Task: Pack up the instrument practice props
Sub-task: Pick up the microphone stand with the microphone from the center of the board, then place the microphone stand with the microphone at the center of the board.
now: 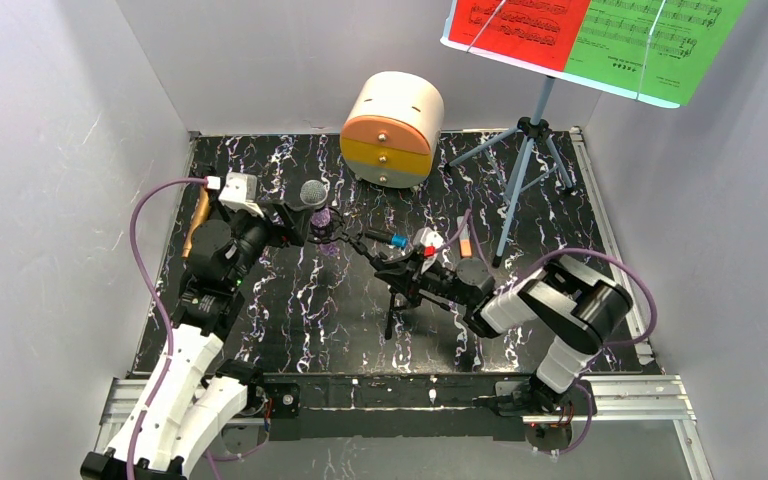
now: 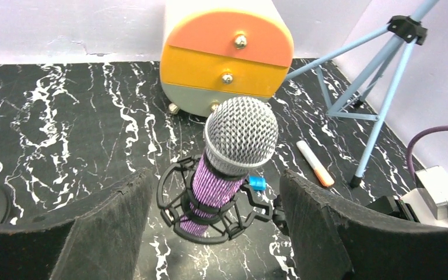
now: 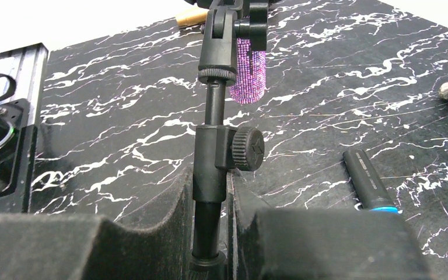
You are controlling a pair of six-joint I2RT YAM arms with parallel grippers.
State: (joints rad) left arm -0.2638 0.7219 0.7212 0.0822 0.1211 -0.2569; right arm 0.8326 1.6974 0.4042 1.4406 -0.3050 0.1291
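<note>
Right gripper [image 3: 210,201]: jaws closed tight on the lower stem of the black mic tripod [image 3: 214,146], one pad on each side, just below its locking knob. The tripod stands near the middle of the marbled black table [image 1: 290,330]. The shock mount [image 2: 178,201] at its top carries the silver-headed purple microphone [image 2: 240,133], head up.

Left gripper [image 2: 214,186]: jaws spread wide, one finger on each side of the microphone with a clear gap on both sides. We see no contact and nothing held.

Around them:
- A black pen [image 3: 368,178] with a blue band lies beside the tripod.
- A white-and-orange marker [image 2: 315,163] lies further right.
- The gold microphone [image 1: 198,215] lies at the table's left edge, partly hidden by the left arm.
- The pale-blue sheet-music tripod [image 1: 527,170] stands back right, holding the red sheet [image 1: 520,25] and green sheet [image 1: 655,45].
- The cream-and-orange cabinet [image 1: 392,130] sits back centre.
</note>
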